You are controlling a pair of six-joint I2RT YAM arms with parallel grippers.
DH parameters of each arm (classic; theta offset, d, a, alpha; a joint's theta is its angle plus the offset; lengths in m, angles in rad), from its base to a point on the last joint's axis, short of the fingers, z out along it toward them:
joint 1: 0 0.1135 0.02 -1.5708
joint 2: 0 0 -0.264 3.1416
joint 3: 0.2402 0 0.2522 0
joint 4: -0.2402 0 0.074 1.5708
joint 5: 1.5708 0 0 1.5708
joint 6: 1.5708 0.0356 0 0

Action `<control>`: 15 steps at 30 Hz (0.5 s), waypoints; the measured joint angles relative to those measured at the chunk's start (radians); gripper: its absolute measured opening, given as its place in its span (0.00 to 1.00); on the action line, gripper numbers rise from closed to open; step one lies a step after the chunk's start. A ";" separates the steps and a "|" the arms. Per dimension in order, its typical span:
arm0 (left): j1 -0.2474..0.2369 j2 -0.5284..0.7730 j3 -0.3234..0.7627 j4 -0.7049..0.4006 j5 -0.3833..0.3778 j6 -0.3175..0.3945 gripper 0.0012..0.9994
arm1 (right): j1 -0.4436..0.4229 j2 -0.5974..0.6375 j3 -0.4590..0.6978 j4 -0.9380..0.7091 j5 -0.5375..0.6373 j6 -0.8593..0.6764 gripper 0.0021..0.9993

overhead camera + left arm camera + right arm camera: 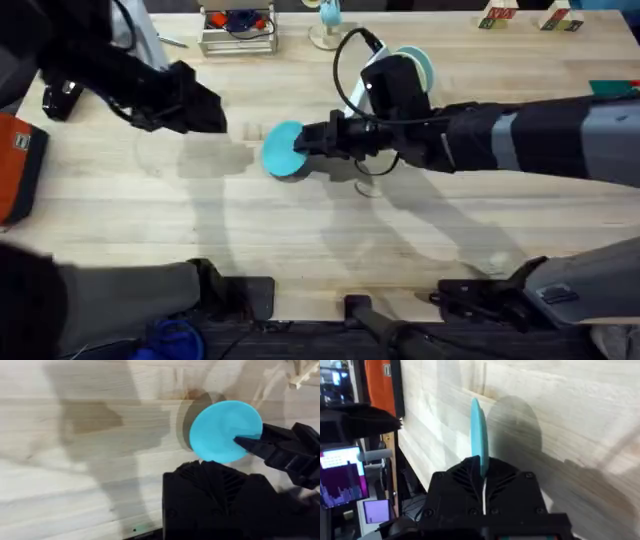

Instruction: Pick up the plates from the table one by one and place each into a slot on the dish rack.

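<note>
A turquoise-blue plate (282,150) hangs just above the table (200,230) near its middle, with my right gripper (303,142) shut on its right rim. In the right wrist view the plate (478,430) stands edge-on between the fingers (465,477). My left gripper (205,110) hovers to the left of the plate, apart from it, and looks shut and empty. From the left wrist the plate (225,430) shows face-on, with the right arm's fingers (260,447) clamped on it. A light-blue plate (420,62) stands behind the right arm. Pegs of the dish rack (302,375) show at a corner.
A wooden tray of blue cable (238,30) and a round stand with a blue top (328,25) sit at the far edge. An orange item (15,165) lies at the left edge. Coloured blocks (500,15) stand at the back right.
</note>
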 joint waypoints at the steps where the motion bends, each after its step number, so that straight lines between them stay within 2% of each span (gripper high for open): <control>1: 0.000 -0.022 0.002 -0.002 -0.015 -0.007 0.04 | 0.000 0.000 0.003 0.000 -0.001 -0.007 0.03; 9: 0.000 -0.155 0.004 -0.006 -0.075 -0.035 0.04 | 0.000 0.000 0.047 -0.034 -0.051 -0.078 0.03; 15: 0.000 -0.171 0.004 -0.006 -0.082 -0.039 0.04 | 0.000 -0.023 0.113 -0.234 -0.048 -0.228 0.03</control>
